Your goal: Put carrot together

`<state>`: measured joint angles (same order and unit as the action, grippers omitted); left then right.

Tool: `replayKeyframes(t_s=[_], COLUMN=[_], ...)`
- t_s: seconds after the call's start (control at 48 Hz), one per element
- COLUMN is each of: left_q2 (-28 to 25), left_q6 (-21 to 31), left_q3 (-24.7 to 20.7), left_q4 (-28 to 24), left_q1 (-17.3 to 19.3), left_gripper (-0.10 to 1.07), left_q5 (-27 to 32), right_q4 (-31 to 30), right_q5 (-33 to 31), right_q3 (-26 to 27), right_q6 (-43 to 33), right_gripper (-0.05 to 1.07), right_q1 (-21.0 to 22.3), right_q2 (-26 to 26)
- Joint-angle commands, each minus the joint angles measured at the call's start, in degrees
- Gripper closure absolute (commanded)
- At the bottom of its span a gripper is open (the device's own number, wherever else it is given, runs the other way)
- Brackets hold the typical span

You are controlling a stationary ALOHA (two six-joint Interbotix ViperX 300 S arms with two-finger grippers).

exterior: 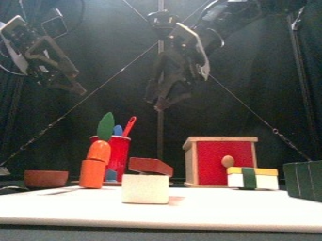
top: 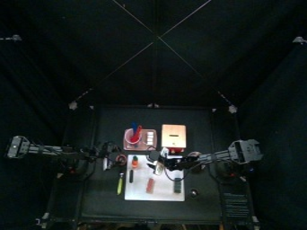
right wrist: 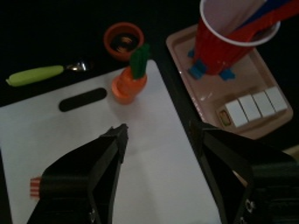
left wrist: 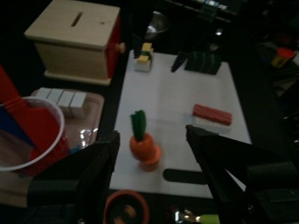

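The carrot [exterior: 96, 162] stands upright on the white cutting board [left wrist: 176, 105] as one joined stack: an orange lower bit, a redder upper bit and a green leaf on top. It also shows in the left wrist view [left wrist: 145, 150], the right wrist view [right wrist: 126, 86] and the top view [top: 135, 163]. My left gripper [left wrist: 152, 136] is open and empty, raised above the board with the carrot between its jaws in view. My right gripper [right wrist: 162, 131] is open and empty, raised a little off the carrot's other side. Both hang high in the front view.
A red cup [exterior: 120, 155] with utensils and a brown bowl [exterior: 47, 178] stand beside the carrot. A red-brown brick [exterior: 150, 167] lies on a white block [exterior: 145, 188]. A red box with a wooden top [exterior: 220, 160], small coloured blocks [exterior: 251, 177] and a yellow-green stick [right wrist: 41, 74] are nearby.
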<state>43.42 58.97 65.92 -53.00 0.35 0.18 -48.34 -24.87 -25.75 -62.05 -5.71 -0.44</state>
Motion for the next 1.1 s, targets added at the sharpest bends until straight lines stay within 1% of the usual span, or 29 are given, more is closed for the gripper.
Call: replayKeyframes(t_s=[0.0,0.146,0.354,0.479,0.583,0.625,0.667,0.771,0.812,0.833,0.854,0.896,0.938,0.979,1.083], left_q2=[-0.09,-0.97,-3.60,-5.62,-6.94,-7.38,-7.82,-8.44,-8.61,-8.70,-8.70,-8.70,-8.70,-8.70,-8.70], left_q6=[-0.18,-0.18,-0.35,-0.35,-0.35,-0.35,-0.35,-0.35,-0.35,-0.35,-0.35,-0.35,-0.26,-0.26,-0.26], left_q3=[-2.02,-4.13,-6.77,-8.26,-9.14,-9.49,-9.84,-10.55,-10.81,-10.90,-10.90,-10.99,-10.90,-10.81,-10.63], left_q4=[0.09,-0.35,-1.14,-1.14,-1.23,-1.14,-1.14,-1.05,-1.05,-1.05,-1.05,-1.05,-0.97,-0.88,-0.79], left_q1=[0.00,0.00,0.70,0.88,1.41,1.85,2.20,3.08,3.43,3.52,3.69,3.87,4.22,4.39,5.01], left_gripper=[0.03,0.03,0.03,0.03,0.03,0.03,0.03,0.03,0.03,0.03,0.03,0.03,0.03,0.03,0.03], left_q5=[-2.90,-5.19,-5.54,-5.45,-5.36,-5.27,-5.27,-5.27,-5.27,-5.19,-5.19,-5.10,-5.01,-4.92,-4.75], right_q4=[0.62,0.62,0.79,1.05,0.79,-0.18,-0.88,-1.67,-1.93,-1.85,-1.93,-1.93,-2.11,-1.85,-0.35], right_q5=[0.35,1.58,5.80,10.46,16.70,20.83,24.26,34.54,39.38,42.89,44.03,48.78,51.42,52.73,52.29], right_q3=[-1.67,-5.27,-12.22,-16.88,-20.04,-22.24,-24.35,-29.09,-30.59,-31.64,-31.99,-33.05,-33.49,-33.57,-32.78], right_q6=[-0.09,-0.09,-0.09,-0.18,0.00,0.53,0.53,1.05,1.23,1.32,1.32,1.49,1.76,2.72,7.29], right_gripper=[0.13,0.13,0.12,0.13,0.13,0.14,0.15,0.22,0.25,0.28,0.29,0.33,0.35,0.37,0.37], right_q1=[-0.35,-1.32,-1.67,-1.32,-1.05,0.18,2.64,10.72,13.80,16.00,16.61,19.34,20.83,21.09,20.39], right_q2=[-4.92,-8.79,-14.06,-16.79,-18.81,-19.86,-20.57,-21.62,-21.53,-21.53,-21.53,-21.27,-21.18,-21.18,-21.53])
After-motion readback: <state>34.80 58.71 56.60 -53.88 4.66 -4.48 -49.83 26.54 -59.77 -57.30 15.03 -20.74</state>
